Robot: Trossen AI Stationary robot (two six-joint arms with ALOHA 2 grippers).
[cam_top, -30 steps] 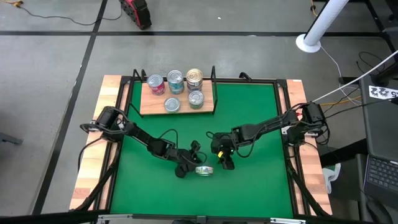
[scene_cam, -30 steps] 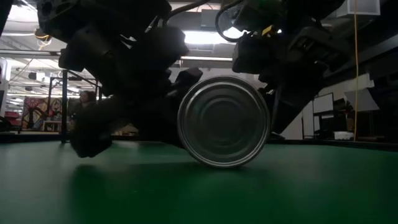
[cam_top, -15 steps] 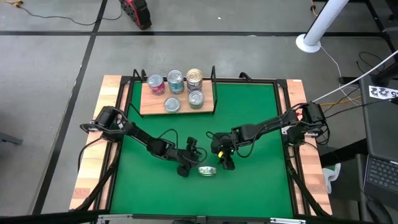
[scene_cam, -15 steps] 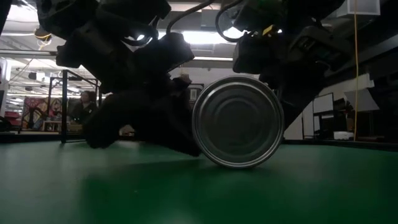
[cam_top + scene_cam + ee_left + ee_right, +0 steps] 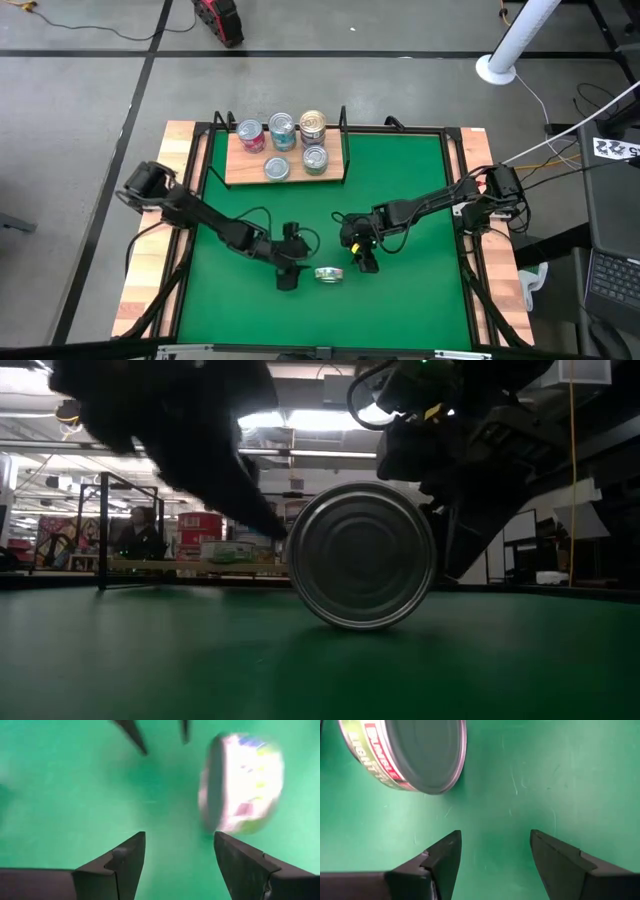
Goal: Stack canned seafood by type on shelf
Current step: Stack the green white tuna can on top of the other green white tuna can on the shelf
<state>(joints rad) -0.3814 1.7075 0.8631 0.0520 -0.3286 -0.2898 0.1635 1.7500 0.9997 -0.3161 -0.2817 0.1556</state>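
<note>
With one tin loose on the mat, status left to right:

left gripper [image 5: 287, 272]: raised a little above the mat, fingers [image 5: 122, 856] part open, nothing between them. The tin sits just off to one side of its fingertips, not in the gap.

loose tin [image 5: 329, 274]: lies on the green mat [image 5: 420, 180] between the two grippers, near both, touching neither as far as I can tell. In the low view [image 5: 362, 554] it stands on its rim, silver lid facing the camera. The label reads red and green in the right wrist view [image 5: 370, 750]; the left wrist view [image 5: 245, 780] is too blurred to add more.

right gripper [image 5: 360, 257]: low over the mat just beside the tin, fingers [image 5: 445, 852] apart, empty. The tin is ahead of it and off to one side.

shelf [image 5: 285, 160]: well apart from both grippers, at the far edge of the mat. Five tins [image 5: 282, 132] on it, upright: three in the back row, two in front.

step in hand: my read is pick-up of the loose tin, with no grip made yet.

next move: one gripper needs to centre the tin between its fingers and close on it. An on-edge tin can roll, so approach across its flat faces or tip it flat first. Then carry it to the shelf and set it on a matching label.
</note>
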